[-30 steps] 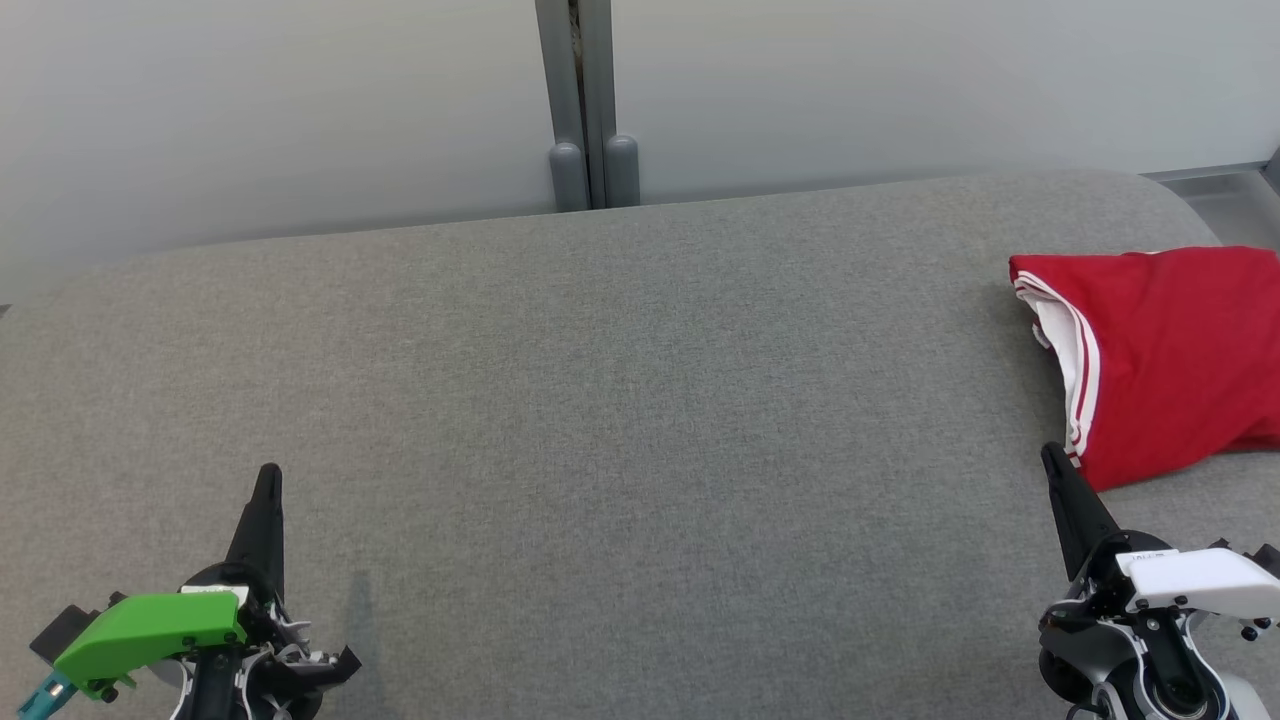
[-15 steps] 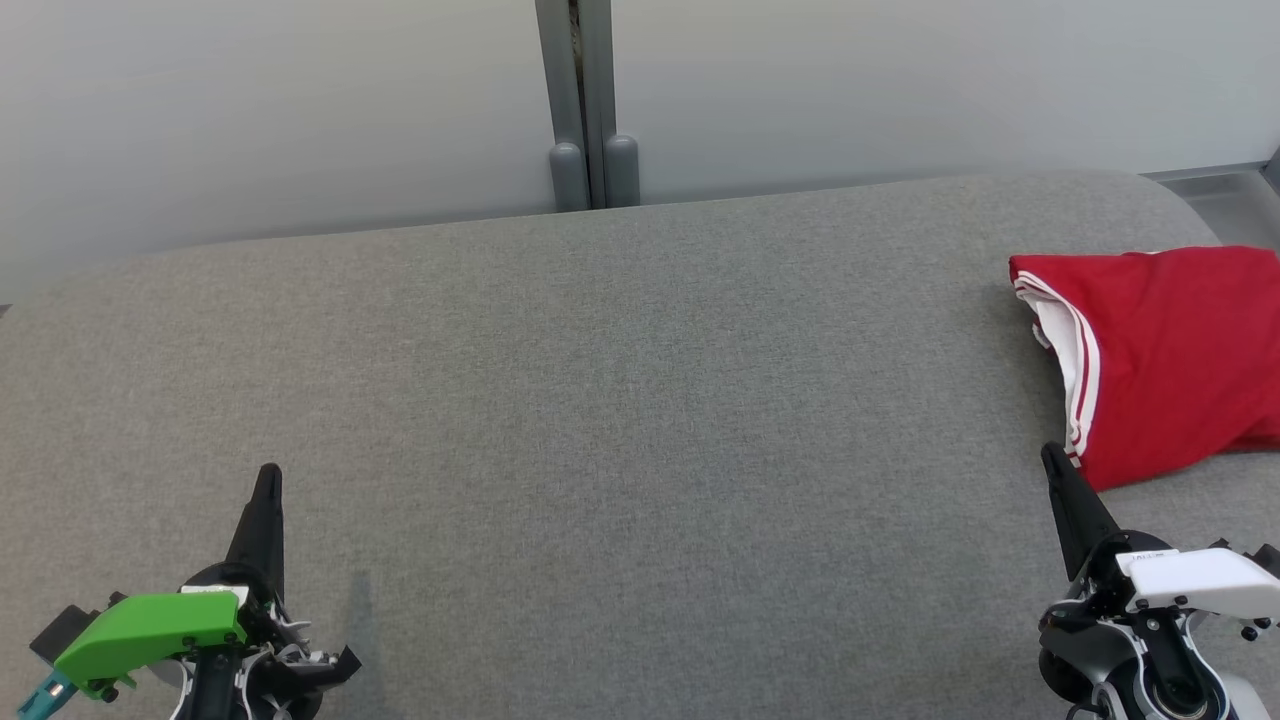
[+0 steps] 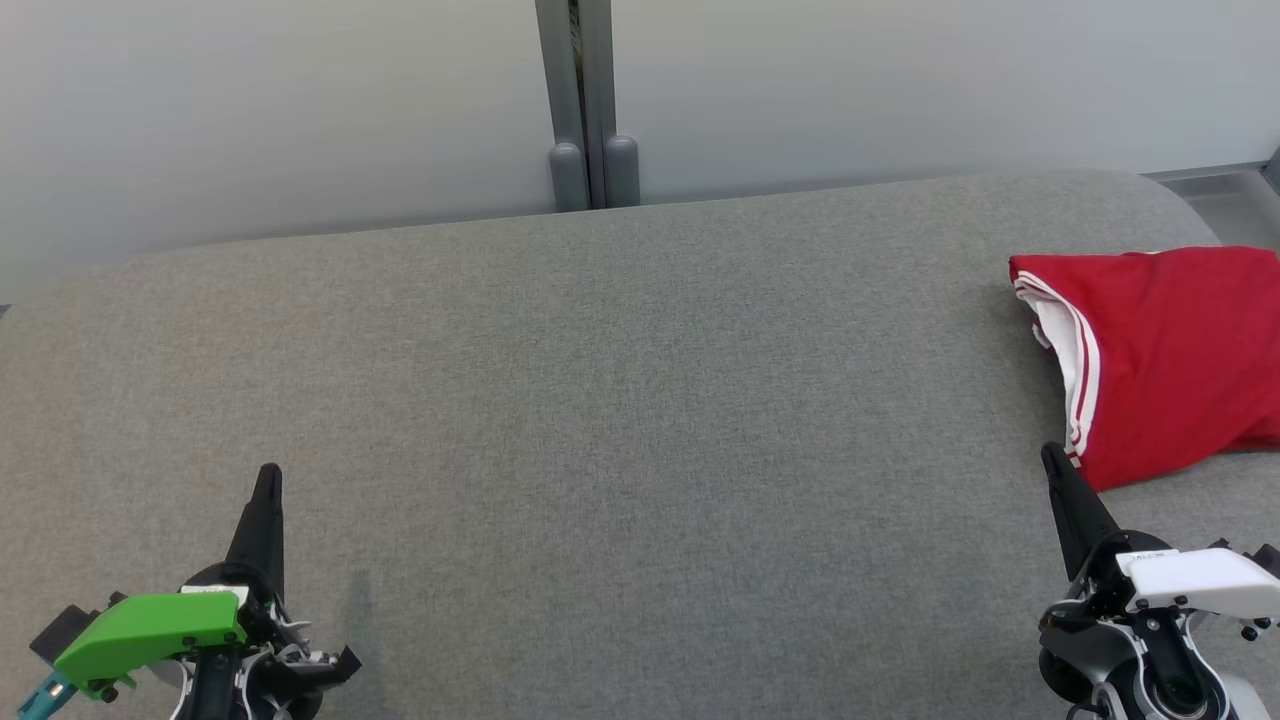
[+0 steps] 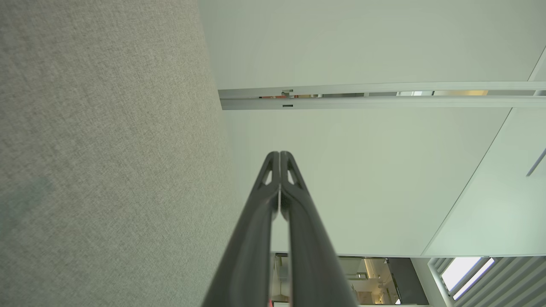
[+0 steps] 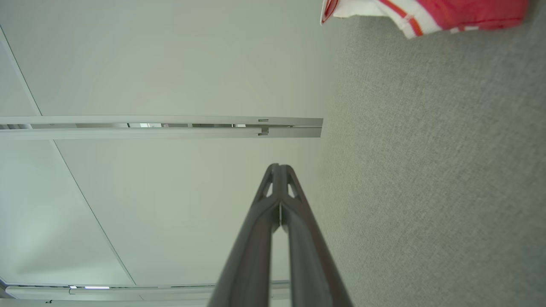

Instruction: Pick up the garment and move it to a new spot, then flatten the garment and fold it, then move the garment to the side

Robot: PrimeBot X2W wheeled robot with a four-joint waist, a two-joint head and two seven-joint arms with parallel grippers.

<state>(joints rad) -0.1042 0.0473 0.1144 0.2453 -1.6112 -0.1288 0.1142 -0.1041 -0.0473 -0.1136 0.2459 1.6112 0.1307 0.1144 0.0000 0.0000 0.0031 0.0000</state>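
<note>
The garment (image 3: 1170,350) is red with white stripes, folded, and lies at the right end of the grey padded surface (image 3: 620,420), running past the head view's right edge. A corner of the garment (image 5: 426,13) shows at the top of the right wrist view. My right gripper (image 3: 1050,458) is shut and empty, its tip just below and left of the garment's near corner, apart from it. My left gripper (image 3: 268,472) sits shut and empty at the lower left, far from the garment. Both pairs of fingers are pressed together, left gripper (image 4: 280,154) and right gripper (image 5: 278,167).
Pale wall panels stand behind the surface, with a grey vertical post (image 3: 585,100) at the middle of the back edge. The surface's rounded far right corner (image 3: 1170,195) lies just beyond the garment.
</note>
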